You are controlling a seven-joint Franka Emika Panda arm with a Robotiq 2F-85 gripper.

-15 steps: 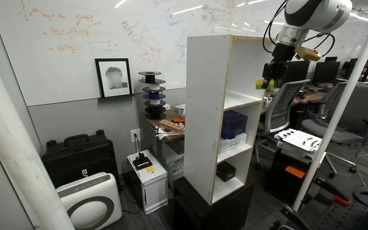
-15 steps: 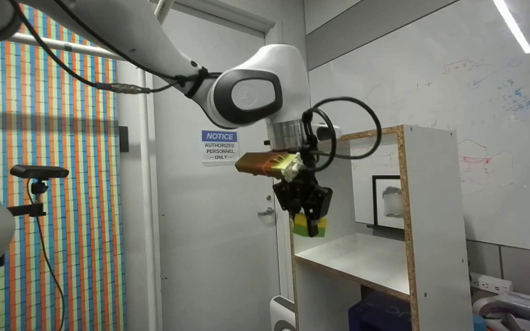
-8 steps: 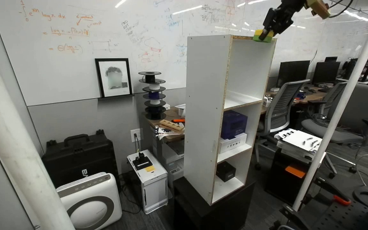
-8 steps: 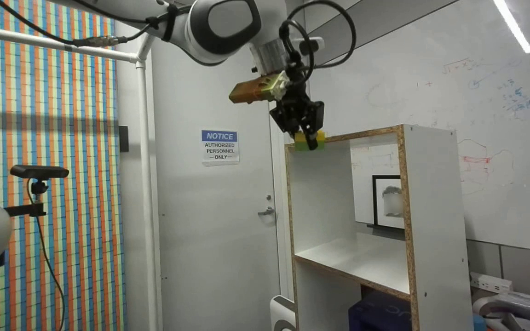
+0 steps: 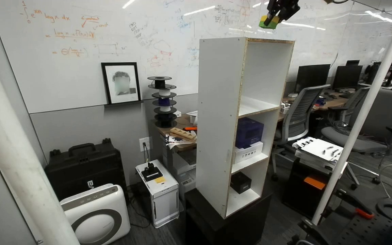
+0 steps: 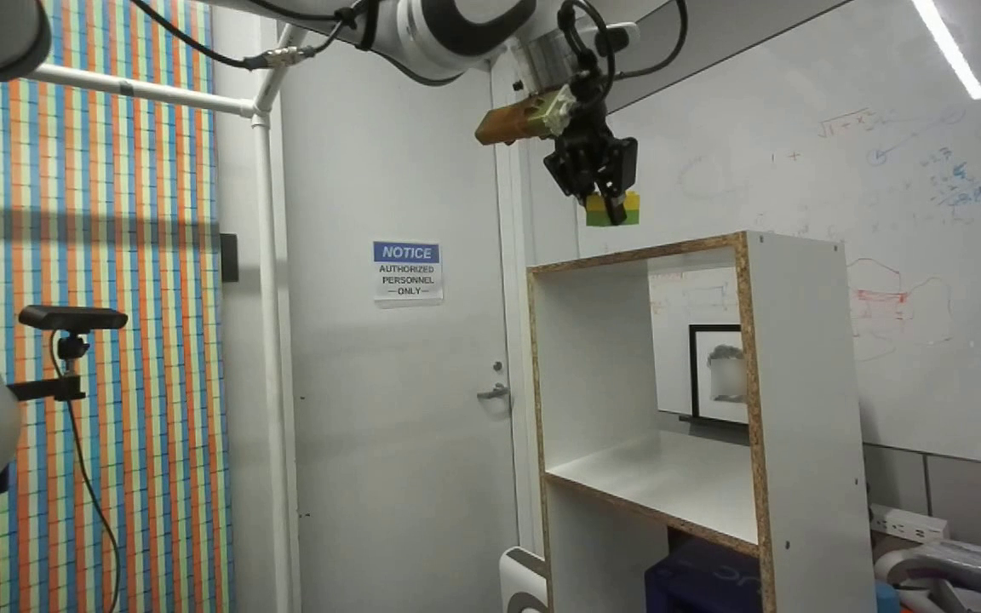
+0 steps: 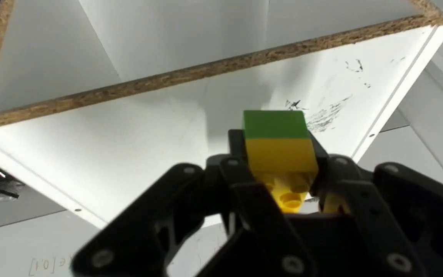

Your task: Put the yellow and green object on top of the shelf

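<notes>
Gripper (image 7: 278,144): jaws parted only by the width of the yellow and green block (image 7: 280,156), clamped on two opposite sides.
Block location: upper frame, right of centre, in both exterior views; above the shelf (image 6: 806,392), visible gap below.
Sign (image 6: 407,272), left of centre: "NOTICE AUTHORIZED PERSONNEL ONLY".
Whiteboard (image 5: 63,85), upper left: orange handwriting, "log" and "dx" legible.
Block orientation: studded yellow layer up, green layer down; long axis roughly level.

Smooth plastic yellow and green object (image 7: 281,154), smooth white shelf (image 5: 228,126), rough chipboard edges (image 7: 214,69)
</notes>
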